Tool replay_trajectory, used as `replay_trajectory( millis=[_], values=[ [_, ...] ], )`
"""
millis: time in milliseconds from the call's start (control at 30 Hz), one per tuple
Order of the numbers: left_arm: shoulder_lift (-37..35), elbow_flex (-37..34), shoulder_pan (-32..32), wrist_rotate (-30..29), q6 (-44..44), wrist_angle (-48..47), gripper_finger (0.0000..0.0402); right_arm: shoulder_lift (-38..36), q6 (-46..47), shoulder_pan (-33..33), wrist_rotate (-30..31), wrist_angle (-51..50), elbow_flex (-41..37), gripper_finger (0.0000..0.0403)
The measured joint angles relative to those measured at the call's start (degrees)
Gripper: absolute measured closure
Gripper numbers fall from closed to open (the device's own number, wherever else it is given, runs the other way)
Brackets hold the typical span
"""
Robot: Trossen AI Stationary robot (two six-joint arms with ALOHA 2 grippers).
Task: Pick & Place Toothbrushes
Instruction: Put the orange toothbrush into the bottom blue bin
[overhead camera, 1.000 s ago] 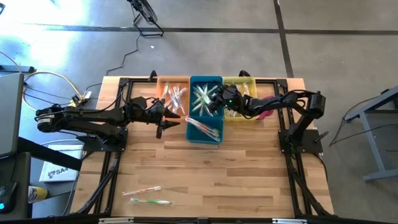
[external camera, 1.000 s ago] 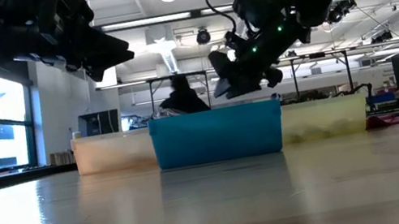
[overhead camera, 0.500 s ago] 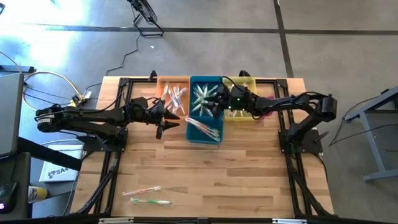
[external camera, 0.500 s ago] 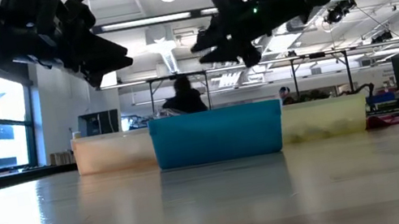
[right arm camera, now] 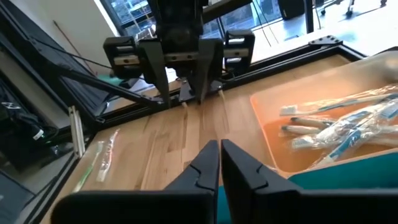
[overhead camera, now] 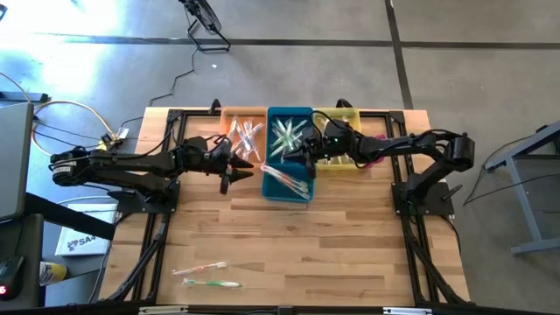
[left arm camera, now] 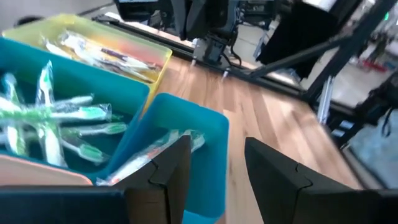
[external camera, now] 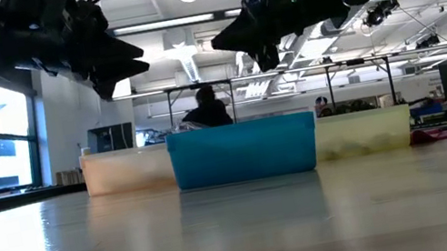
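Wrapped toothbrushes fill four bins at the table's far middle: an orange bin (overhead camera: 243, 134), two blue bins (overhead camera: 289, 154) and a yellow bin (overhead camera: 338, 131). Two more toothbrushes (overhead camera: 203, 274) lie flat on the wood near the front left corner. My right gripper (overhead camera: 292, 156) hovers above the blue bins, pointing about level toward the left arm; its fingers (right arm camera: 218, 163) are shut with nothing between them. My left gripper (overhead camera: 237, 171) hangs open and bare just left of the front blue bin, its fingers (left arm camera: 177, 167) facing the bins.
A pink cloth (overhead camera: 373, 150) lies right of the yellow bin. Black frame rails (overhead camera: 162, 219) run along the table's left and right sides. Bare wood (overhead camera: 297, 245) spreads from the bins to the near edge. A person (external camera: 205, 110) sits in the room beyond.
My right gripper has risen out of a blue bin, tipped from pointing down to about level, moved a little toward the table's left, and shut with nothing between its fingers. The toothbrushes in the bins lie as before.
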Motion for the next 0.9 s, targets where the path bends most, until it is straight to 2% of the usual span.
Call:
replay_trajectory(
  millis=[200, 400, 600, 767, 900],
  values=[
    [0.0, 0.2, 0.0, 0.3, -7.4, 0.1, 0.0252, 0.0, 0.0, 0.0, 0.0, 1.3, 0.0, 0.0395],
    [0.0, 3.2, -0.5, 10.4, -16.5, 0.3, 0.0252, 0.0, -0.7, 0.0, -0.1, 1.4, 0.0, 0.0399],
    [0.0, 6.5, -5.2, 13.4, -15.7, 0.0, 0.0252, 0.0, -1.2, 0.0, -0.1, 1.4, 0.0, 0.0399],
    [0.0, 8.2, -11.4, 11.0, -15.8, -7.5, 0.0252, 0.0, -1.1, 0.8, -0.4, 1.4, 0.0, 0.0399],
    [0.0, 10.6, -17.2, 4.5, -17.5, -16.4, 0.0252, 0.0, -1.4, 1.6, -0.3, 1.4, 0.0, 0.0399]
  ],
)
